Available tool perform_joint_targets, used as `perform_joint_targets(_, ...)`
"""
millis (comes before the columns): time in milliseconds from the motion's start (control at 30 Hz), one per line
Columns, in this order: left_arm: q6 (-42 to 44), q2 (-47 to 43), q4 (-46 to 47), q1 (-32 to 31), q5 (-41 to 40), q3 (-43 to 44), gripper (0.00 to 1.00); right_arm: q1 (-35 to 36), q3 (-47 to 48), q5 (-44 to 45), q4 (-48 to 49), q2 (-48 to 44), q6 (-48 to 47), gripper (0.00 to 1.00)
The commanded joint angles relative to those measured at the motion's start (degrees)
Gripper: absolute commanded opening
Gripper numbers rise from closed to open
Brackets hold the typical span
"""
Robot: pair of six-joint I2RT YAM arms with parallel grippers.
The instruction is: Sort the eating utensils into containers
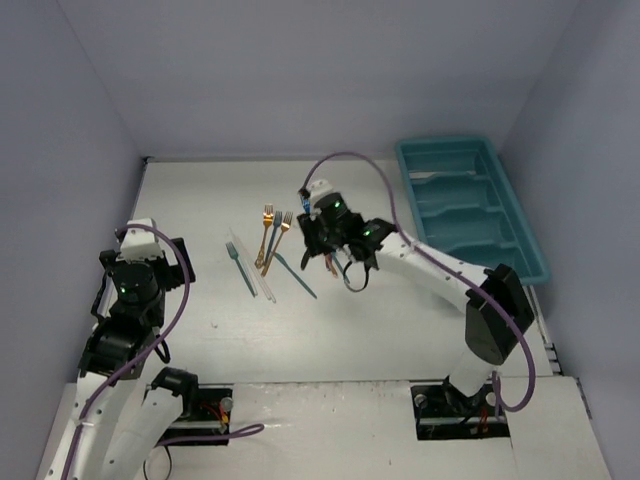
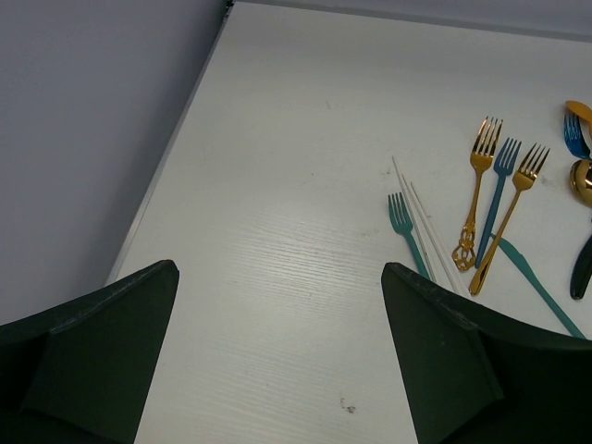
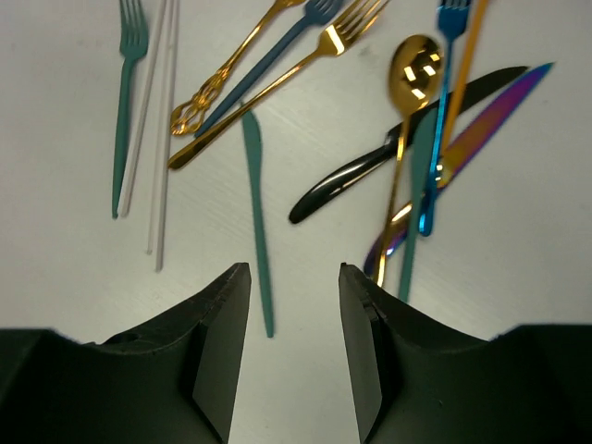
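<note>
The eating utensils lie loose on the white table left of centre. In the right wrist view I see a teal knife (image 3: 256, 213), a teal fork (image 3: 125, 111), two thin clear pieces (image 3: 162, 139), gold forks (image 3: 268, 92), a gold spoon (image 3: 414, 67), a black knife (image 3: 388, 153), a blue fork (image 3: 442, 111) and a purple iridescent knife (image 3: 490, 116). My right gripper (image 3: 293, 270) hovers open above them, with the teal knife's handle end just below its left finger. My left gripper (image 2: 279, 268) stands wide open over bare table, left of the pile. The teal tray of containers (image 1: 445, 142) lies at the far right.
Grey walls close in the table on the left, back and right. The right arm's purple cable (image 1: 385, 190) arches over the table between the utensils and the tray. From the left wrist the teal fork (image 2: 405, 227) is the nearest utensil.
</note>
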Motion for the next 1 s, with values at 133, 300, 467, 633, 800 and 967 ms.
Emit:
perform_joint_targets(133,-0.4,1.9,2.2,-0.2,0.3,0.6,0.90,10.3,3.2,6.8,1.4,9.2,-0.2,0.39)
perform_joint_targets(300,-0.3,1.9,2.2,-0.2,0.4,0.6,0.90,13.5,4.9,6.1,1.4,13.7,1.3,0.38)
perform_joint_targets(467,-0.3,1.6,2.1,-0.2,0.1,0.6,0.90,16.1,5.7,6.5,1.4,16.7,1.7,0.38)
perform_joint_targets(633,-0.3,1.4,2.1,-0.2,0.1,0.6,0.90,16.9,6.1,7.3,1.4,18.7,2.3,0.38)
perform_joint_targets(800,-0.3,1.0,2.1,-0.2,0.0,0.6,0.90,17.4,6.4,7.0,1.4,20.2,2.5,0.38)
perform_joint_targets(967,-0.2,0.7,2.1,-0.2,-0.1,0.6,0.90,17.9,7.1,6.8,1.4,21.7,2.8,0.38)
